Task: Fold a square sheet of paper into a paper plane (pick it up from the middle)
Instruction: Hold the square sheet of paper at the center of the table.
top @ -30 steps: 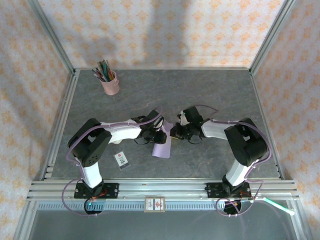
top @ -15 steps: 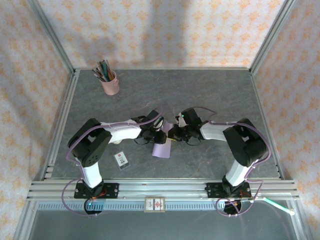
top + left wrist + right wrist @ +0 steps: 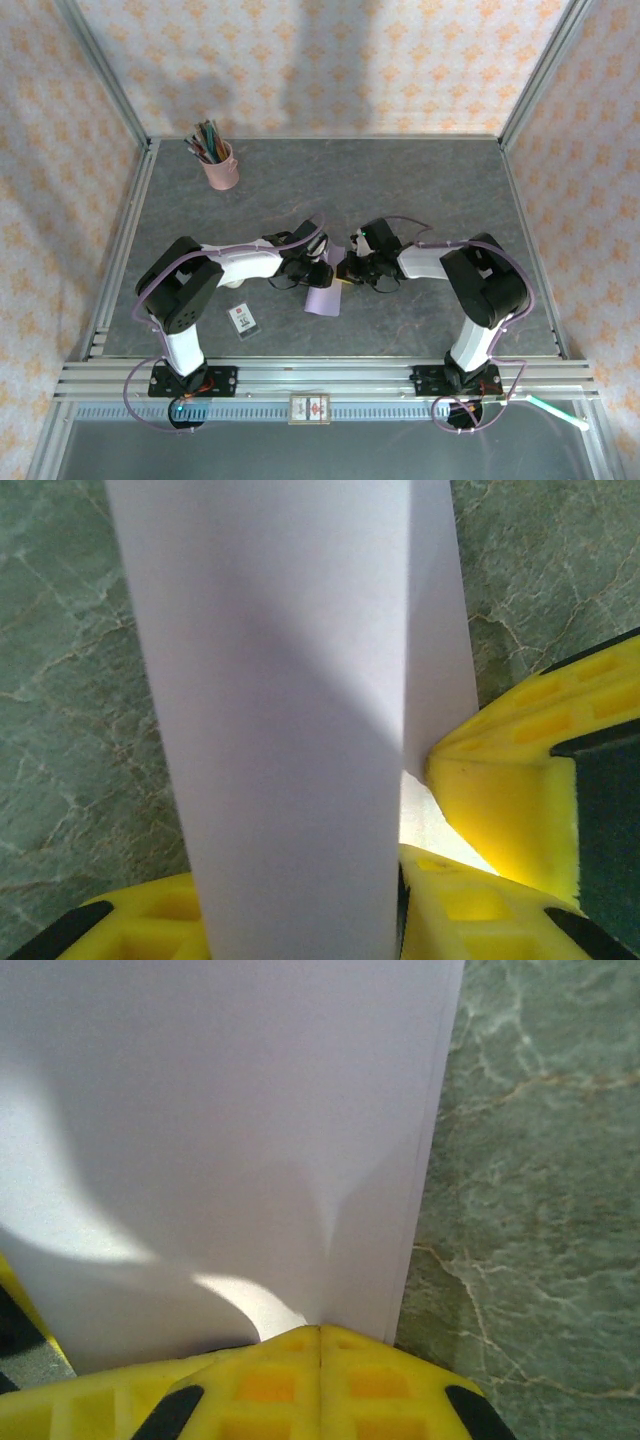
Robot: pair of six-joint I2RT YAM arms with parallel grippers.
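Note:
The square sheet of paper [image 3: 323, 298], lavender and folded into a narrow strip, lies mid-table between both grippers. My left gripper [image 3: 316, 272] reaches it from the left and my right gripper [image 3: 346, 270] from the right, almost touching each other. In the left wrist view the paper strip [image 3: 290, 680] rises as a bulged fold out of my left gripper [image 3: 300, 905], whose yellow fingers [image 3: 470, 900] hug its sides. A yellow finger of the right gripper [image 3: 505, 810] presses in at the strip's right edge. In the right wrist view my right gripper [image 3: 320, 1332] is shut, its tips pressing on the paper.
A pink cup of pens [image 3: 219, 166] stands at the back left. A small white card [image 3: 243, 319] lies near the left arm's base. Metal rails [image 3: 320, 378] run along the near edge, and patterned walls enclose the grey table [image 3: 420, 180].
My right gripper has slid a little left toward the left gripper, and the paper's middle part is between them. The left arm has stayed put.

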